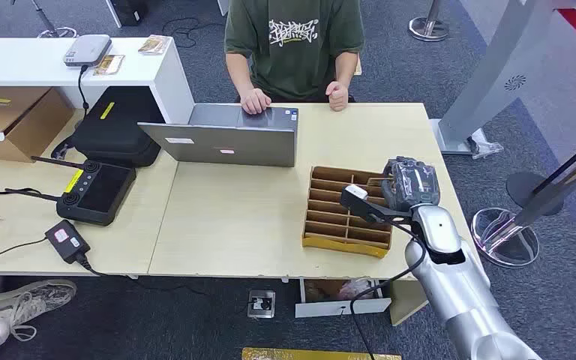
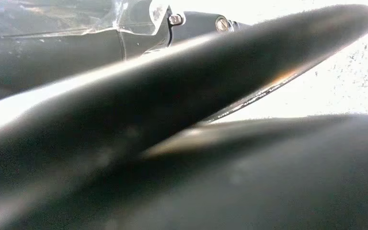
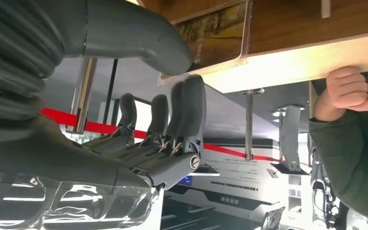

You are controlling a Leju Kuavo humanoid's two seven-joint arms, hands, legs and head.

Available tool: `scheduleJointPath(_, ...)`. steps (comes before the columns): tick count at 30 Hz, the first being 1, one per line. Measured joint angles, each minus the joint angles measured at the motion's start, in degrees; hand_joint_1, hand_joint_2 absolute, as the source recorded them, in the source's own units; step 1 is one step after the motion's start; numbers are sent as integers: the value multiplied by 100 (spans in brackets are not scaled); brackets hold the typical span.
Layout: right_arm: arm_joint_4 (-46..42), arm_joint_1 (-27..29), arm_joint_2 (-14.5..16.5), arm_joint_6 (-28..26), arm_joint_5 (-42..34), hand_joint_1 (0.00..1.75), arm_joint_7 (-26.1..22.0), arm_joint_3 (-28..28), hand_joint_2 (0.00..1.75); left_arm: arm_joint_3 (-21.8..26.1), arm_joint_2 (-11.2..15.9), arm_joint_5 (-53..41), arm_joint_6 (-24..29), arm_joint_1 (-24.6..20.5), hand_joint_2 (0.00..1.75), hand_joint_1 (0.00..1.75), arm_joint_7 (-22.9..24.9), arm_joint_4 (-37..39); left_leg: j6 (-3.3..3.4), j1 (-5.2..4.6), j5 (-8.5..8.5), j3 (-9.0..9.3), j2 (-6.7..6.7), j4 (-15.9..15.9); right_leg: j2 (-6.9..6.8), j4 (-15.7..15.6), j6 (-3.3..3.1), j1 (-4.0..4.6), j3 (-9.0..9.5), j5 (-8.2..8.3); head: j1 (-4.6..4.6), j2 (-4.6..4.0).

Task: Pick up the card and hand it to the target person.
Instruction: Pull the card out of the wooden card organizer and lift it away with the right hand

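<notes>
The right hand (image 1: 409,184) is held over the far right corner of the wooden divider tray (image 1: 322,238), which rests on the right part of the counter (image 1: 232,225). In the right wrist view the card (image 3: 216,33) is seen standing on edge in a tray slot, its flat face toward the hand, with the thumb (image 3: 139,36) lying against 1 side of it and the darker fingers (image 3: 187,103) spread on the other side, apart from it. The hand is therefore judged unclenched and grasping nothing yet; contact by the thumb cannot be told for certain. The card lies directly between thumb and fingers, so a closing pinch is what the coming move appears to turn on. The person (image 1: 294,45) is seated at the far edge of the counter, beyond the laptop (image 1: 225,139). The left hand's state cannot be told from its dark, blurred wrist view.
</notes>
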Motion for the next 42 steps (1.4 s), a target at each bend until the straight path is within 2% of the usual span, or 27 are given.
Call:
scheduleJointPath(4, 66, -54, 26, -3, 0, 158, -13, 55, 175, 0, 0, 5, 0, 0, 0, 0, 0, 0, 0, 0, 0, 0, 0, 0, 0, 0, 0, 0, 0, 0, 1, 0)
scheduleJointPath(6, 102, -80, 46, -8, 0, 164, -32, 75, 175, 0, 0, 11, 0, 0, 0, 0, 0, 0, 0, 0, 0, 0, 0, 0, 0, 0, 0, 0, 0, 0, 1, 0)
scheduleJointPath(22, 250, -259, 113, -130, -88, 166, -143, 224, 175, 0, 0, 34, 0, 0, 0, 0, 37, 0, 0, 0, 0, 1, 0, 0, 0, 0, 0, 0, 0, 0, 0, 0)
scheduleJointPath(37, -1513, -406, -140, 185, -154, 168, -102, 223, 175, -14, 9, -3, 0, 6, 0, 0, 33, 0, 0, 0, 0, 1, 1, 0, 2, 0, 0, 0, -2, 0, 0, 0)
scheduleJointPath(42, -1749, -502, -174, 197, -151, 171, -119, 220, 175, -36, 21, -16, 0, 6, 0, 0, -3, 0, 0, 0, 0, 1, 2, 0, 3, 0, 0, 0, -2, 0, 0, 0)
